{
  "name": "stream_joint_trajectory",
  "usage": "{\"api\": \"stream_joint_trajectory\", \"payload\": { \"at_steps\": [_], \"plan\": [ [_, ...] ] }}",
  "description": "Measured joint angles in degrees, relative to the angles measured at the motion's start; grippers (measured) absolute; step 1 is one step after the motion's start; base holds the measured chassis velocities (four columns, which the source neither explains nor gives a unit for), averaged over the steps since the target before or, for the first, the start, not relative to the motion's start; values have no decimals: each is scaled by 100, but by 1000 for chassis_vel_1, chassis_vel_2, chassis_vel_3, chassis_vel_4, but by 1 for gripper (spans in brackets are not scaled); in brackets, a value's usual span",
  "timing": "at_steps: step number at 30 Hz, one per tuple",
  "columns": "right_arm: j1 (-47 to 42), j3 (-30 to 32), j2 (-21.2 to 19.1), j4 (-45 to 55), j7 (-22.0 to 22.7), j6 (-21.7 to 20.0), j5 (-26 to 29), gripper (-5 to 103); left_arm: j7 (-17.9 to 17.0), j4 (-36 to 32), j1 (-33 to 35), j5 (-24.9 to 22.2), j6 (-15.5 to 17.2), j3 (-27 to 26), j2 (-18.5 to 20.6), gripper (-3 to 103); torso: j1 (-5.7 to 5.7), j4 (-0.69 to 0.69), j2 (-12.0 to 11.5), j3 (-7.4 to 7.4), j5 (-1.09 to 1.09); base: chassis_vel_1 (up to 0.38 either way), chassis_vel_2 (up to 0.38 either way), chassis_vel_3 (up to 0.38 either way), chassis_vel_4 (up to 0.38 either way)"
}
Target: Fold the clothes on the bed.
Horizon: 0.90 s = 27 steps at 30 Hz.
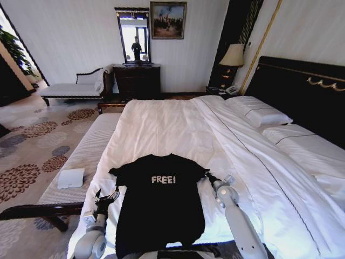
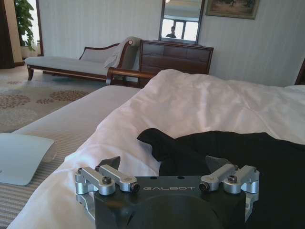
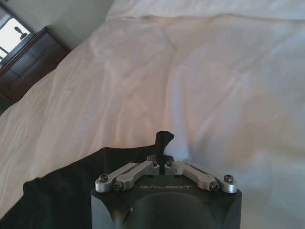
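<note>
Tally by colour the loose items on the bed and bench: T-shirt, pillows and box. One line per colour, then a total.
Black: 1, the T-shirt
White: 3, two pillows on the bed and the box on the bench
Total: 4

A hotel-like bedroom: large white bed [image 1: 178, 127], dresser [image 1: 137, 81] with mirror [image 1: 133, 36], bedside lamp [image 1: 233, 55].
</note>
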Motion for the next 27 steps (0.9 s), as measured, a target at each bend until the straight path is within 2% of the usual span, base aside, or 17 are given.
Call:
{"api": "stream_joint_trajectory", "payload": {
  "at_steps": [5, 6, 10, 19, 27],
  "plan": [
    [-205, -266, -36, 424, -157, 182, -924, 0, 4, -101, 86, 11, -16, 30, -10, 100, 0, 0, 0, 0, 0, 0, 0, 0, 0],
    [-205, -266, -36, 424, -157, 182, -924, 0, 4, -101, 86, 11, -16, 30, -10, 100, 0, 0, 0, 0, 0, 0, 0, 0, 0],
    [-228, -559, -17, 777, -177, 273, -1734, 0, 6, -206, 176, 64, -39, 39, -13, 100, 0, 0, 0, 0, 0, 0, 0, 0, 0],
    [-61, -1247, -34, 805, -230, 338, -2253, 0, 17, -355, 331, 64, -52, -48, 54, 100, 0, 0, 0, 0, -1, 0, 0, 0, 0],
    [102, -1716, 24, 674, -315, 350, -2422, 0, 17, -469, 414, 63, -51, -91, 69, 100, 0, 0, 0, 0, -1, 0, 0, 0, 0]
  ]
}}
